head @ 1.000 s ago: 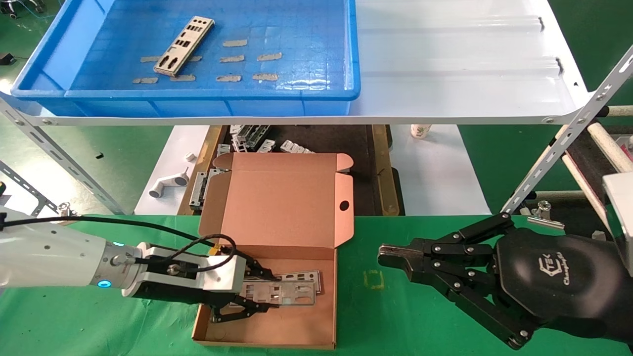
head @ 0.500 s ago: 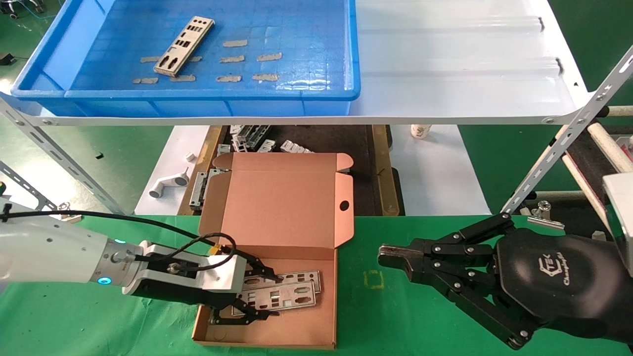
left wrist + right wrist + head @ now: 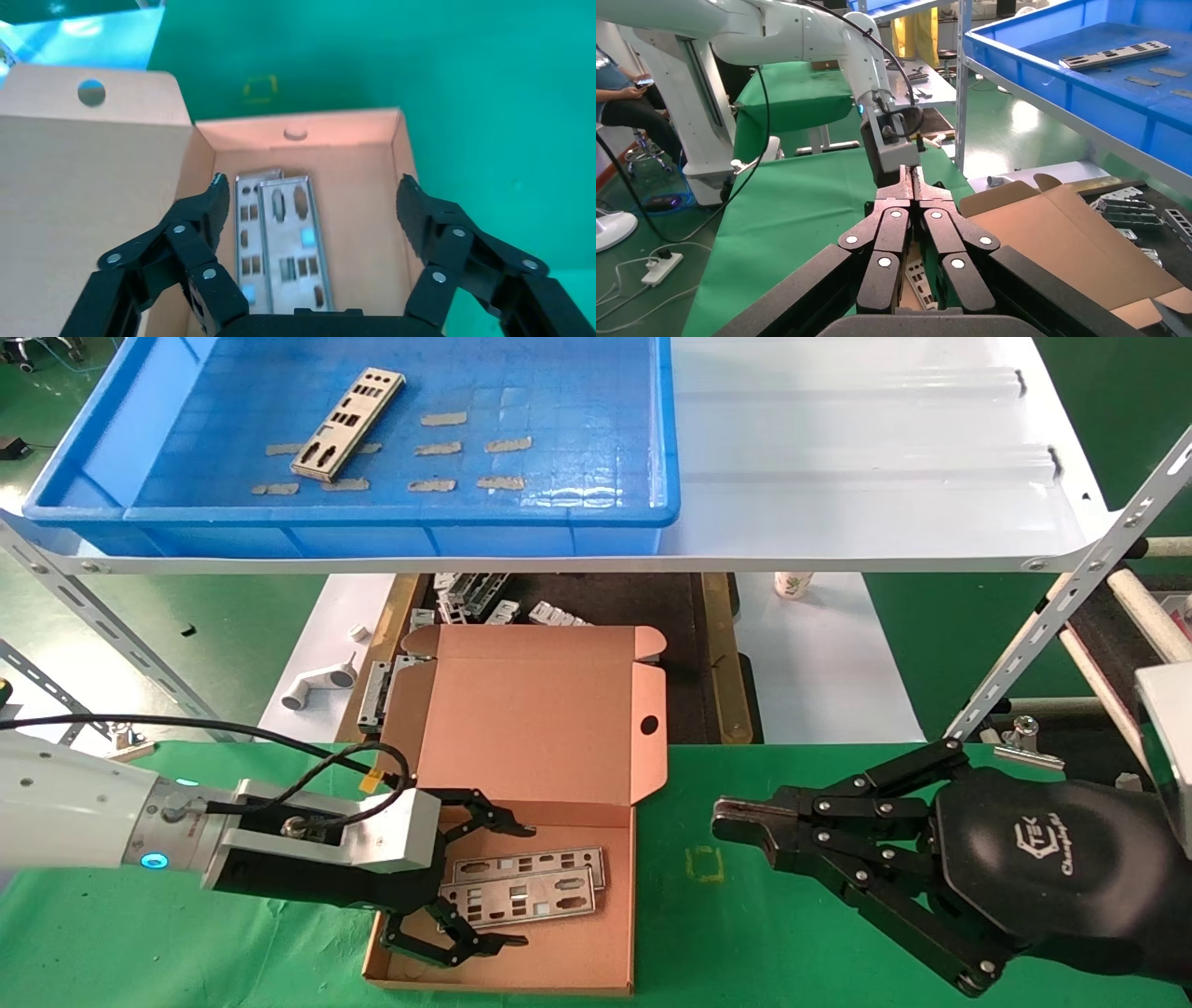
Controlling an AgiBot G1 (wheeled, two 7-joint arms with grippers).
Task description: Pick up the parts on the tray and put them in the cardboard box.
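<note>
Two silver punched parts lie overlapping on the floor of the cardboard box, also visible as parts in the left wrist view. My left gripper hovers just above them, open, holding nothing; its fingers stand wide on either side of the plates. One more part rests in the blue tray on the upper shelf. My right gripper stays parked over the green cloth to the right of the box, shut and empty.
The box lid stands open behind the box. A white shelf sheet extends right of the tray, held by slanted metal struts. Grey brackets and a white pipe fitting lie below the shelf.
My left gripper has opened, let go of the plate, and drawn back to the left. That plate now lies in the box over the other one. The right arm has not moved.
</note>
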